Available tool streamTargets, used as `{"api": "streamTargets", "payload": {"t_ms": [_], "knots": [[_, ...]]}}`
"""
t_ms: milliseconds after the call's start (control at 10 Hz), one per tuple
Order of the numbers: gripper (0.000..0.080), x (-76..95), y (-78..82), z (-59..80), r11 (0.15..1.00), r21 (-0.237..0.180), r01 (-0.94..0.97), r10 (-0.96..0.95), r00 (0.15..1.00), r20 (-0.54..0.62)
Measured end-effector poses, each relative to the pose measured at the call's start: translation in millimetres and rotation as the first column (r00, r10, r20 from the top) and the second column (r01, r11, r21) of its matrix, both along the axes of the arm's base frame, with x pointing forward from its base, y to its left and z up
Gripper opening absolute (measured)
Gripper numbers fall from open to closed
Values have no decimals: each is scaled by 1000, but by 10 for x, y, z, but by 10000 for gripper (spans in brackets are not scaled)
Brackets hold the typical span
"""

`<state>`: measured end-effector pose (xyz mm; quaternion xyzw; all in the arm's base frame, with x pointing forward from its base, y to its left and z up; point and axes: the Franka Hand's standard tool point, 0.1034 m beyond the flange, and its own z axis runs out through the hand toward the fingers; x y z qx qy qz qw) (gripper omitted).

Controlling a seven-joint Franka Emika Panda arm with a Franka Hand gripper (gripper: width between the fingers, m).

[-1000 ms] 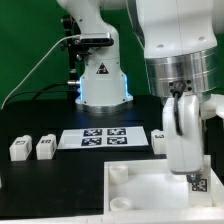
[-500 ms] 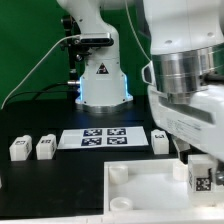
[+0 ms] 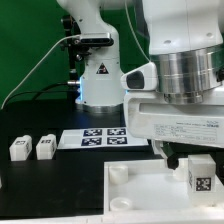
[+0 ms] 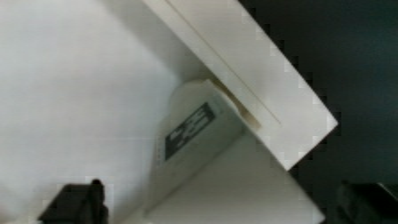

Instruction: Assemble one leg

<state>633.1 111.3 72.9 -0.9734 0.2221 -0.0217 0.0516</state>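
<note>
**A leg stands on the big white panel, under the arm**

In the wrist view, two dark fingertips [image 4: 75,203] show, one on each side, wide apart. So the jaws [image 4: 222,203] are open and hold nothing. Between the jaws and a little ahead of them is a white leg [image 4: 205,125]. Its black-and-white tag faces the camera. The leg sits against the raised edge of the white panel [image 4: 80,90], and flat white fills the space on one side of it.

In the exterior view, the arm's big round wrist [image 3: 185,75] fills the upper part of the exterior view's right. One dark-tipped finger shows here, below the wide grey-white block of the hand. Just below the hand a leg [image 3: 200,175] stands upright on the panel [image 3: 145,195], near the panel's near corner on the exterior view's right. Its tag faces the camera. A round socket [image 3: 117,174] shows at the panel's other near corner.

Farther from the jaws, on the black worktop [image 3: 30,125], lies the marker board [image 3: 95,136] with its tags. Two more legs [image 3: 32,148] sit side by side, well apart from the jaws, toward the exterior view's left. Behind it all stands the white base of the robot [image 3: 100,75] in front of a green wall [image 3: 25,40].
</note>
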Motion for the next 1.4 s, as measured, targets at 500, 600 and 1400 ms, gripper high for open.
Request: {"api": "streamTargets", "payload": {"t_ms": [500,600,1400], "knots": [[634,56,-55,36,951,-48,-305,306,952,23],[634,57,-59,36,950,-48,-308,309,951,23],[291,26,-42,23,758,-9,652,-649,754,-97]]}}
